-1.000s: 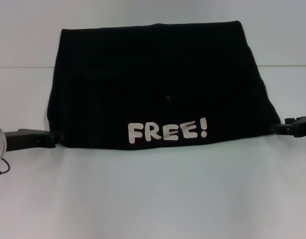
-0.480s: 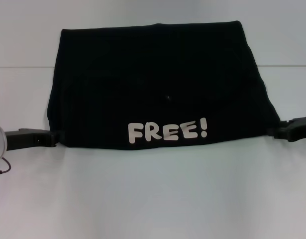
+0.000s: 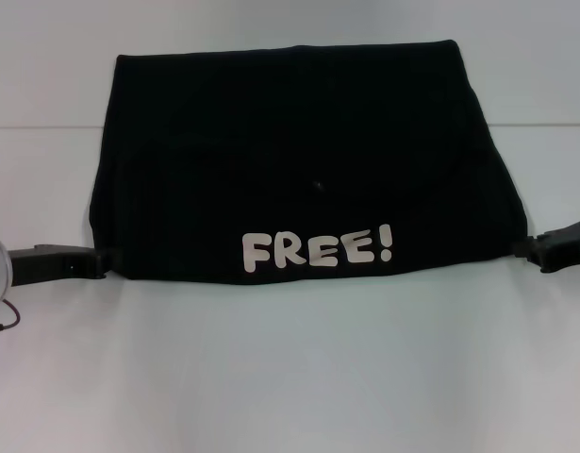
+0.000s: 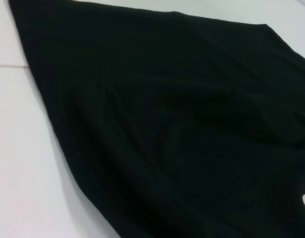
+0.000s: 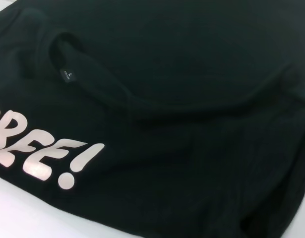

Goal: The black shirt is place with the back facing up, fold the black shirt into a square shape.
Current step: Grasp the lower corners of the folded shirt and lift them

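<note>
The black shirt [image 3: 299, 160] lies folded over on the white table [image 3: 290, 377], with the white lettering "FREE!" [image 3: 318, 249] facing up along its near edge. My left gripper [image 3: 103, 262] lies low at the shirt's near left corner, touching the fabric. At the near right corner, my right gripper [image 3: 527, 248] is nearly shut and closing on the cloth. The left wrist view is filled with plain shirt fabric [image 4: 182, 124]. In the right wrist view the shirt [image 5: 182, 99] shows its collar with a small label [image 5: 68, 75], and the lettering [image 5: 48, 158].
Bare white tabletop stretches in front of the shirt and to both sides. A seam line [image 3: 35, 127] crosses the table behind the shirt's middle. A thin cable [image 3: 2, 321] loops by the left arm at the picture's left edge.
My right gripper has nearly closed at the shirt's near right corner. The left gripper and the shirt have not moved.
</note>
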Tool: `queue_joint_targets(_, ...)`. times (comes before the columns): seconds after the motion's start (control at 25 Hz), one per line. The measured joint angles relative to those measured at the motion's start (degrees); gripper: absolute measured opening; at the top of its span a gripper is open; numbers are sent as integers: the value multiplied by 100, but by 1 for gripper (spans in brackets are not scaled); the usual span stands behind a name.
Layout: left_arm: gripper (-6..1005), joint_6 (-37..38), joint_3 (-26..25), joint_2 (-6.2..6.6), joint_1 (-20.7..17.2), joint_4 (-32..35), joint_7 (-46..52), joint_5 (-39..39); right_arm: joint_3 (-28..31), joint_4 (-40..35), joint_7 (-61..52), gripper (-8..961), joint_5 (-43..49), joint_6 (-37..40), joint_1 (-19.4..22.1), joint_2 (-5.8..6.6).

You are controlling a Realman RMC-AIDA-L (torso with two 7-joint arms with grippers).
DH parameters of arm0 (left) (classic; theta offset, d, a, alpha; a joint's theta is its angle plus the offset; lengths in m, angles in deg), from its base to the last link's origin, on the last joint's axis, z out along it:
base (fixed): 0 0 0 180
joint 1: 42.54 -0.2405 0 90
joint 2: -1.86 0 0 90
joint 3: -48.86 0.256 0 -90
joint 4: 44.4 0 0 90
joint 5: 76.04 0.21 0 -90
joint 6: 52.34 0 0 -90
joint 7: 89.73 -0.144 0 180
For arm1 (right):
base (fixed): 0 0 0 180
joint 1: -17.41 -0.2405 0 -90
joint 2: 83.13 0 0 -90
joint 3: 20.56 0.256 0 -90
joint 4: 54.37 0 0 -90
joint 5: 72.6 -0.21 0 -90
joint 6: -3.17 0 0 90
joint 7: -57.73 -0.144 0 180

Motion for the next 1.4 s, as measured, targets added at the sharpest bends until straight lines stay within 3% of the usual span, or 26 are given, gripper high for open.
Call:
queue_joint_targets(0.16,-2,56,-59,0,-34,60,128,-23,63,-38,7,4,-21,184,88,32)
queue_joint_targets(0.28,-2,318,-255,0,-88,167,138,-25,221,-209,37,4,-22,511,231,42)
queue_joint_targets(0.8,-1,2763,-1408,32,-606,952,68,-43,889,-892,304,5,-24,2286,1149,96)
queue_joint_targets(1.16,-1,4536,-1727,60,-1070,1000,-369,4,1323,-1272,737,4,8,3493,1861,116)
queue_joint_targets(1.4,-1,5180,-1673,-22,-1453,1025,-634,48,1545,-1341,994,3,36,4151,2275,183)
